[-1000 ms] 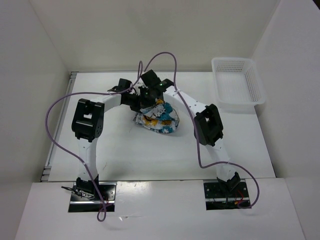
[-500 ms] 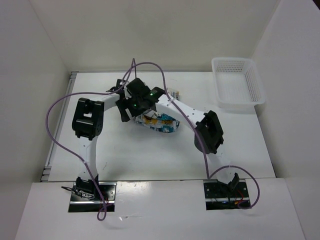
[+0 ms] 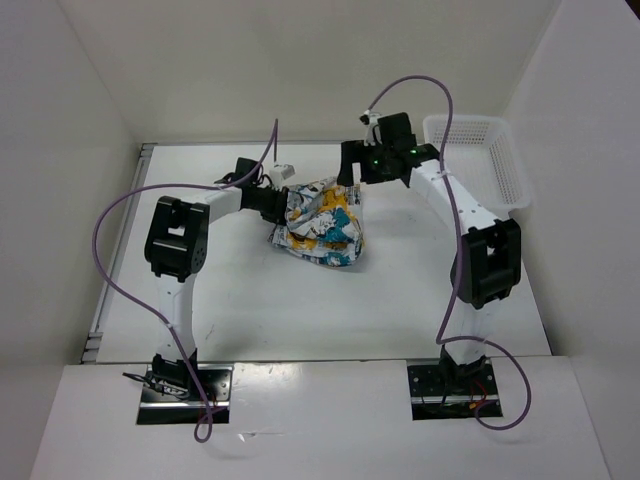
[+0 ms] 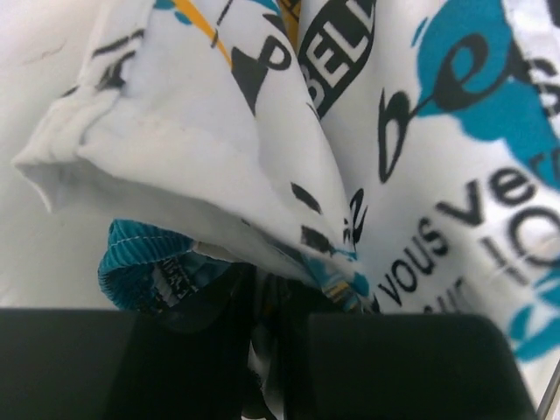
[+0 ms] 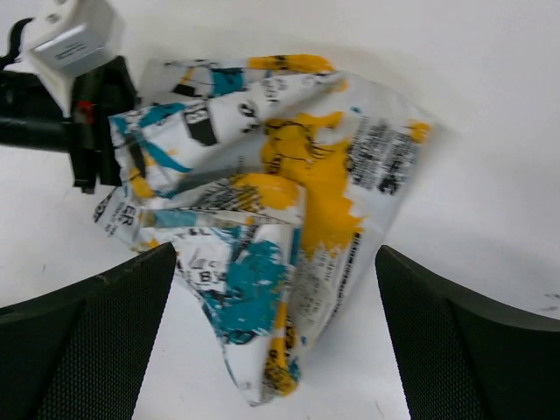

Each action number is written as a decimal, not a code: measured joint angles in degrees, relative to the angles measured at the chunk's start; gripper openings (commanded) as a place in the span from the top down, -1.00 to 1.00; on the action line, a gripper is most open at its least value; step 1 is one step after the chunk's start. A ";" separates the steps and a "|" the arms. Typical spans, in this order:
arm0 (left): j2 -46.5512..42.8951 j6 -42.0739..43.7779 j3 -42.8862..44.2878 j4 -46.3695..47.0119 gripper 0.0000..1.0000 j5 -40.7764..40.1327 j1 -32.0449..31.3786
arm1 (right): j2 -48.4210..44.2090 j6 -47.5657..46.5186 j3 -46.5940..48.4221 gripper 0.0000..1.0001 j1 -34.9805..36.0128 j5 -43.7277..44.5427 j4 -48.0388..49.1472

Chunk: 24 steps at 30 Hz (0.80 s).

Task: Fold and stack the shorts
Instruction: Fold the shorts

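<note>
Shorts (image 3: 322,228) sit bunched in a loose heap midway across the worktop (image 3: 250,300), nearer its far edge than its near one. From above, the left claw (image 3: 281,197) is right at the heap's left side, while the right claw (image 3: 350,172) hangs just off its far right corner, apart from the cloth. The white mesh basket (image 3: 472,121) sits in the far right corner, well clear of the action. Over to the left wrist view: the dark fingers (image 4: 175,359) are clenched on a fold of printed fabric, with a hem and a teal ribbed band bunched just ahead of them. That looks like an anchor grip, pinning one edge so the other arm can pull the garment out flat. Now the right wrist view: both wide fingers (image 5: 79,350) stand spread with nothing between them. The crumpled shorts are framed in the gap below, and the left claw shows gripping at the upper left. My read is that the right arm is lining up for a corner; nothing is flat or folded yet, so the job looks to be at its start.
</note>
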 measured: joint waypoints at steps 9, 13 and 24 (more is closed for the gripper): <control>0.00 -0.07 -0.57 -0.13 0.46 -0.74 0.17 | 1.97 -0.13 -2.21 -1.00 -4.70 -12.31 3.37; -0.07 -0.09 -0.79 -0.02 0.44 -0.70 0.17 | 7.13 -0.24 -4.87 -1.00 -4.70 -17.62 3.89; -0.26 -0.09 -1.03 0.22 0.44 -0.72 0.17 | 13.03 -1.09 -6.88 -0.37 -4.50 -20.00 4.20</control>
